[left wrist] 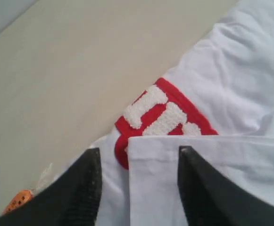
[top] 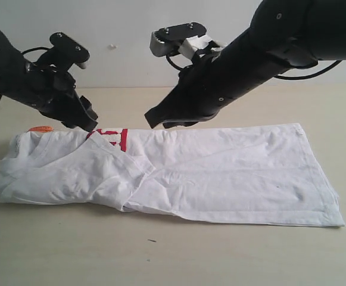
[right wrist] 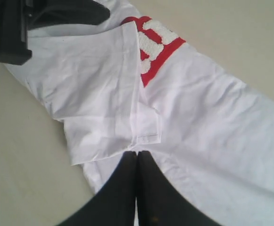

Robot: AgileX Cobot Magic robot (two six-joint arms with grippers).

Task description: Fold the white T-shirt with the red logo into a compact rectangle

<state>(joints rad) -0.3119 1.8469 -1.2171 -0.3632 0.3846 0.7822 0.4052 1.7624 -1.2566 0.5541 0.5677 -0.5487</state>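
Beige tabletop [top: 161,256], white T-shirt [top: 220,173] stretched sideways — collar [top: 40,152] left, hem [top: 326,185] right

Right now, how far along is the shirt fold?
Done: the white T-shirt lies as a long strip, one sleeve folded in over most of the red logo. In hand: nothing gripped; the left gripper is open over that sleeve, the right gripper shut and empty over the cloth. Left: fold the strip crosswise into a compact rectangle.
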